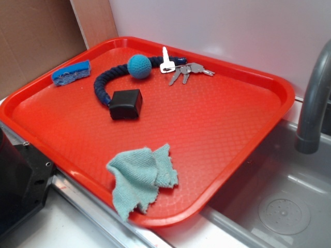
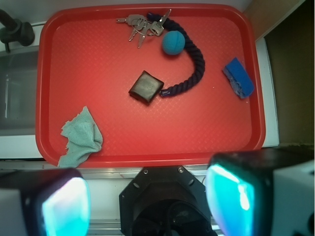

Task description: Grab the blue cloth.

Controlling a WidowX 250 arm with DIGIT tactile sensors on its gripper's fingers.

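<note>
End effector (image 2: 147, 199) seen in wrist view only: two fingers (image 2: 59, 204) spread wide at bottom of frame, glowing teal pads, nothing between them. It hangs off the near edge of the red tray (image 2: 147, 160), over the pale counter (image 2: 19, 147) strip.

Blue cloth (image 2: 81, 137) lies crumpled on the tray ahead and to the left of the end effector, by the tray's near-left corner, one frayed tip reaching the rim. In exterior view the blue cloth (image 1: 142, 178) sits alone, well apart from other items.

Further ahead, mid-tray: black box (image 2: 146, 87), touching the end of a dark blue rope (image 2: 197, 66). Teal ball (image 2: 173, 42) beside the rope. Keys (image 2: 142, 24) at the far edge. Blue sponge (image 2: 238, 77) ahead and right.

Sink (image 1: 282, 201) and grey faucet (image 1: 315, 98) beside the tray.
</note>
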